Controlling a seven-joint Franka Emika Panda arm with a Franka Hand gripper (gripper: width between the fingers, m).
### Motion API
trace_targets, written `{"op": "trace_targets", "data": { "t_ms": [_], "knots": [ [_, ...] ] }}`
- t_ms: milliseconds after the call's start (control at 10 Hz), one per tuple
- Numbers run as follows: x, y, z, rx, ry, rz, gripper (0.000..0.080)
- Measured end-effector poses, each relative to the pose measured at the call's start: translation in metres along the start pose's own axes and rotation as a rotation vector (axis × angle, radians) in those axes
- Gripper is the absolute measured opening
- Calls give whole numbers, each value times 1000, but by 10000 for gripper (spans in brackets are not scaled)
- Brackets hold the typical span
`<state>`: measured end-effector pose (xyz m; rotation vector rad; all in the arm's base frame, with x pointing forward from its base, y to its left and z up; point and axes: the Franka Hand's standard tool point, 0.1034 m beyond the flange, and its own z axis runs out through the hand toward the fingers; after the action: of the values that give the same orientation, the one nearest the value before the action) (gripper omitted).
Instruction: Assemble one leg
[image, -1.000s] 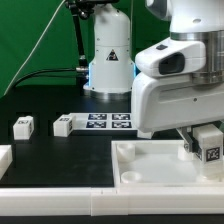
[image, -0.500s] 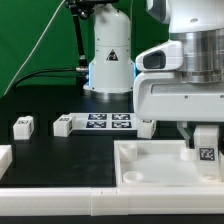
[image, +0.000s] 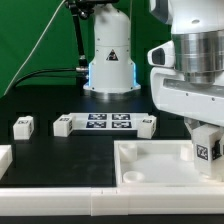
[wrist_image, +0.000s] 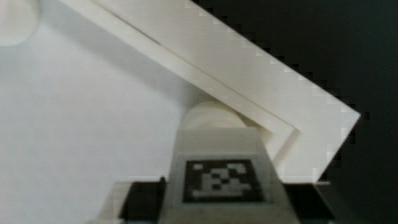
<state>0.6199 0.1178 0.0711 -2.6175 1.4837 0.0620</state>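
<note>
1. Claw (image: 205, 141) first: in the exterior view you will find it far to that view's right, under the arm's bulky white wrist. It is clamped narrow around the leg (image: 208, 151).
2. You can see the leg's black-and-white tag facing the camera. The block is at the near right corner of the big white tray (image: 150, 172). Whether its lower end touches the tray you cannot tell from here.
3. Look toward the exterior view's left and you have the marker board (image: 110, 122) lying flat on the black table (image: 60, 150).
4. One small white block (image: 147, 125) sits just beside the board's right end and a second block (image: 62, 126) just beside its left end. A third block (image: 22, 126) stands apart, further left.
5. Behind them you see the white robot base (image: 110, 55), which carries a black warning triangle and stands against a green backdrop.
6. In the wrist view the leg (wrist_image: 221, 150) fills the middle, with its tag square to the lens. You can see the claw (wrist_image: 221, 200) as dark fingers (wrist_image: 146, 197) pressed on both of its sides.
7. The leg's rounded far end points into the inner corner where two raised walls of the tray (wrist_image: 267, 80) meet. It is very near that corner, but you cannot tell from this view whether they touch.
</note>
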Motion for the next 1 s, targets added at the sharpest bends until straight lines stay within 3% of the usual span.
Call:
{"op": "trace_targets", "data": {
  "t_ms": [300, 400, 500, 600, 700, 1000],
  "knots": [
    [-1, 0, 0, 2, -4, -42, 291],
    [-1, 0, 0, 2, -5, -45, 466],
    [-2, 0, 1, 0, -6, -79, 585],
    [0, 1, 1, 0, -4, -245, 585],
    [3, 2, 2, 0, -4, -393, 636],
    [5, 3, 3, -2, -5, -737, 649]
  ]
}}
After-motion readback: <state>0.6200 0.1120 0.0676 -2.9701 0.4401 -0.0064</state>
